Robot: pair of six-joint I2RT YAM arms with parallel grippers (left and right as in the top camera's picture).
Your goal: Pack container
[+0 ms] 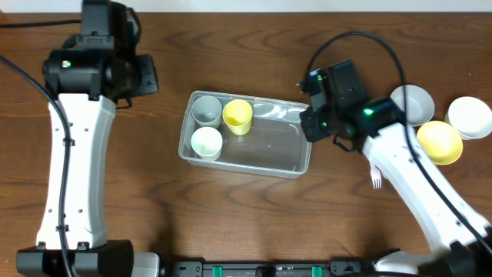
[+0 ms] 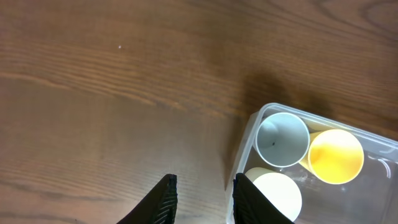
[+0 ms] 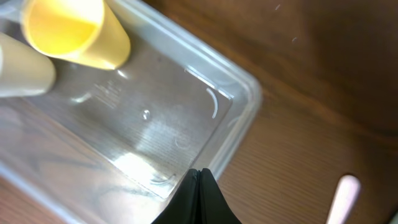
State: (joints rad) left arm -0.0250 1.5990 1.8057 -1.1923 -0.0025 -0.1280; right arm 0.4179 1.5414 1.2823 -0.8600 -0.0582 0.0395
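From overhead, both arms mask their jaws. The right wrist view crops the container (image 1: pixel 269 148) and blurs 1 pale strip (image 3: pixel 346 191). The container sits mid-counter (image 1: pixel 231 223), with 3 cups at its left end: grey (image 1: pixel 205 109), yellow (image 1: pixel 237 115) and cream (image 1: pixel 206 141). The left gripper (image 2: pixel 202 200) has its jaws apart, the right gripper (image 3: pixel 199 180) pressed together.

Tabletop (image 1: pixel 254 223): dark brown wood grain.

Three cups grouped close together:
- grey cup (image 1: pixel 205 109), upright
- yellow cup (image 1: pixel 237 116), just beside the grey one, upright
- white cup (image 1: pixel 206 141), next to the grey one, upright

Three bowls clustered at the far right:
- pale grey bowl (image 1: pixel 411 104)
- yellow bowl (image 1: pixel 439 141)
- white bowl (image 1: pixel 469 116)

White fork (image 1: pixel 377 177) lies near the bowls; only its pronged end shows.
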